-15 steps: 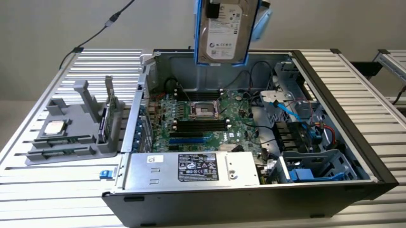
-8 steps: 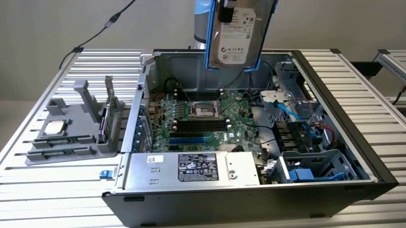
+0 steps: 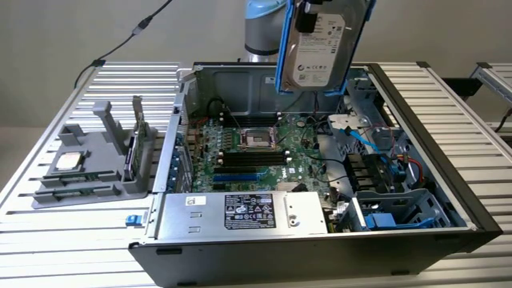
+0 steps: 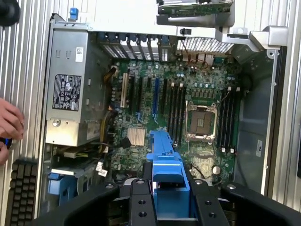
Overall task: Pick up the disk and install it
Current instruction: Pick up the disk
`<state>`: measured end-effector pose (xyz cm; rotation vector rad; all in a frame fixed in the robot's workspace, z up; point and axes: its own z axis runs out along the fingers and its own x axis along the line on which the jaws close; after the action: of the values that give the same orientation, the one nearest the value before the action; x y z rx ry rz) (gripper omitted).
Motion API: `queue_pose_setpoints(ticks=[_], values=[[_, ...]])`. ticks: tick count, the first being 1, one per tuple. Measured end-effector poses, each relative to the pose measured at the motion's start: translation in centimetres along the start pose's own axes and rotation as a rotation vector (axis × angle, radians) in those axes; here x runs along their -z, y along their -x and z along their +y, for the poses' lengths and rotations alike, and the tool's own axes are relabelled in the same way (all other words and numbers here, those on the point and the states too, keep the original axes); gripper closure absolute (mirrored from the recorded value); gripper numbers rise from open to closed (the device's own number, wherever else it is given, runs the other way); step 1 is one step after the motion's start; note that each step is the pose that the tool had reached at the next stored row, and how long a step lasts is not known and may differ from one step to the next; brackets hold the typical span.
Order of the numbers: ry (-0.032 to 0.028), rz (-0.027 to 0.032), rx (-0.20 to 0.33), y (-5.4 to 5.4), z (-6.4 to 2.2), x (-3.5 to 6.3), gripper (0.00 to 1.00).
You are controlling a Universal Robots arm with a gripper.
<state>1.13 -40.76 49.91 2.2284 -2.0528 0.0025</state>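
The disk [image 3: 320, 51], a silver-grey drive with a white label in a blue carrier frame, hangs upright high above the back of the open computer case [image 3: 448, 198]. My gripper [image 3: 306, 18] is shut on its upper end. In the wrist view the blue carrier [image 4: 163, 160] sticks out between my two black fingers [image 4: 139, 205], with my gripper [image 4: 168, 202] over the motherboard [image 4: 178, 108] far below. The disk touches nothing in the case.
A drive cage with blue rails [image 3: 396, 213] sits in the case's near corner on the exterior view's right, beside the power supply [image 3: 240, 210]. A grey fixture [image 3: 88, 174] on the exterior view's left holds a square silver chip [image 3: 68, 161] and an upright dark card [image 3: 136, 150]. A person's hand [image 4: 9, 125] is beside the case, near a keyboard [image 4: 21, 188].
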Motion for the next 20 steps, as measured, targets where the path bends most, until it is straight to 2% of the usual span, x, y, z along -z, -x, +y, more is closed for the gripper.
queue_pose_setpoints(ticks=[6, 20], values=[[0.0040, -0.0004, 0.000, -1.5, -1.73, 0.22, 0.67], [0.0088, -0.0007, 0.001, -5.0, -4.18, 0.43, 0.67]])
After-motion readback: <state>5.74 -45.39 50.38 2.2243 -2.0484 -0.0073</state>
